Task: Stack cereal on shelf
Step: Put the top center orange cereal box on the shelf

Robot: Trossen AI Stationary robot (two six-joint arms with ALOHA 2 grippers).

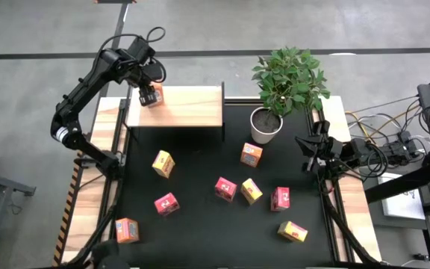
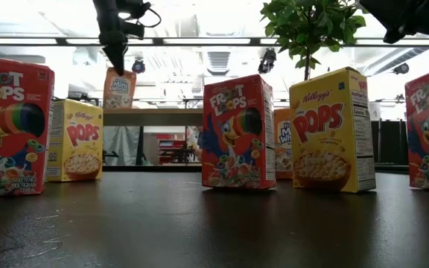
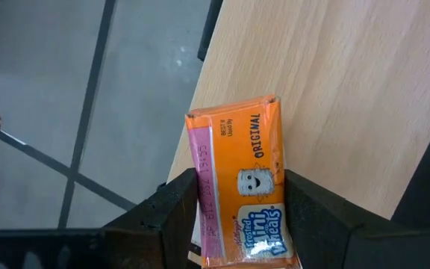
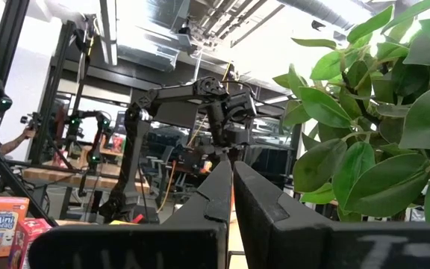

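L gripper [image 1: 150,96] over the shelf [image 1: 192,108] at its left end, jaws pinching 1 orange box [image 3: 243,194] standing on the board. 8 other boxes lie on the mat in front of shelf. R gripper [image 4: 232,173] waits right of shelf, by the plant [image 1: 288,78], jaws pressed together.

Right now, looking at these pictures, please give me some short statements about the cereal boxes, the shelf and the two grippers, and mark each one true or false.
1. The left gripper grips a small orange cardboard cereal box over the light wooden shelf board. True.
2. The right gripper is wide open. False: its fingers are shut.
3. The green plant in a white pot stands on the shelf. False: it stands on the black table beside it.
4. Several boxes lie scattered on the black table. True.
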